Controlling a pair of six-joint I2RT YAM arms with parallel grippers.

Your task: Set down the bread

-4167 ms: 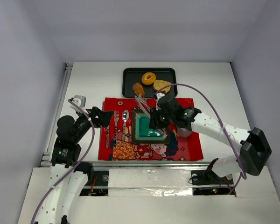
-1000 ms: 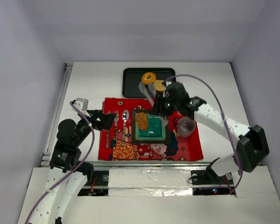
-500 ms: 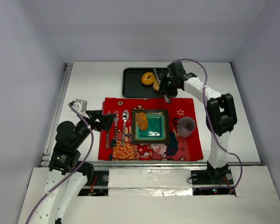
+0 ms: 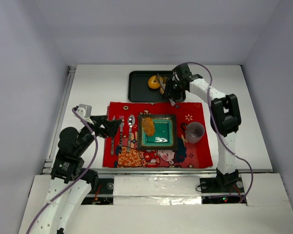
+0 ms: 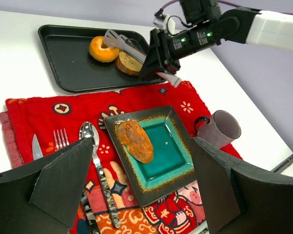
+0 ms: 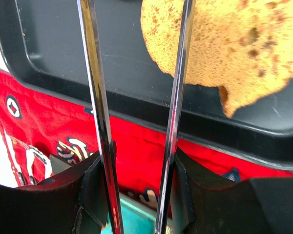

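The roll (image 5: 135,141) left the tray (image 5: 63,53) and ended up lying on the plate (image 5: 172,157). The right gripper (image 4: 160,84), which had hung over the plate, swung back to the tray, fingers spread at the toast (image 5: 128,62). The left gripper (image 4: 115,129) drew slightly toward its base.

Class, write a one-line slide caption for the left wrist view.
Bread placing: roll on the teal plate; right gripper hovers over the black tray by toast and doughnut.
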